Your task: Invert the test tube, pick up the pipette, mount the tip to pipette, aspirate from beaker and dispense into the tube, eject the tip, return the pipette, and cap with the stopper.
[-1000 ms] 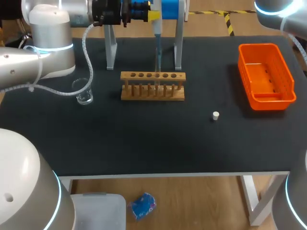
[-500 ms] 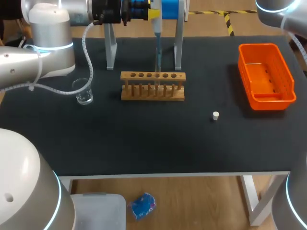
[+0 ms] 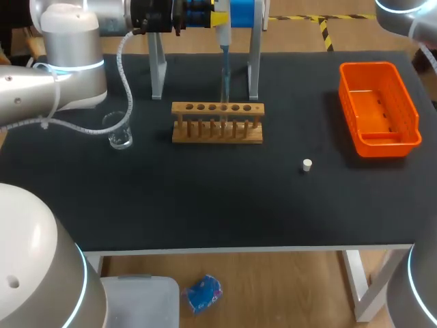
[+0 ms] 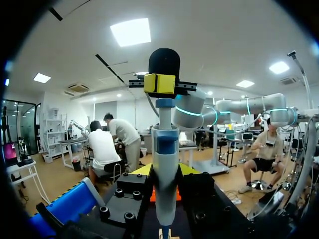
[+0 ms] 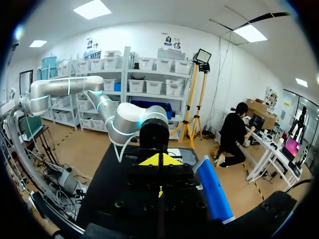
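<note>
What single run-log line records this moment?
left gripper shut on pipette | pipette upright over rack | beaker left of rack | stopper loose on table | right gripper shut

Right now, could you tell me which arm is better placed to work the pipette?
Left. My left pincer is at the pipette, which hangs over the wooden rack; my right arm shows only at the far right corner.

Pipette (image 3: 224,48) hangs upright at far middle, white and blue body, thin clear tip (image 3: 223,83) pointing down over the wooden rack (image 3: 217,133). Clear beaker (image 3: 119,133) stands upright left of rack. Small white stopper (image 3: 307,164) lies nearer, right of rack.
</note>
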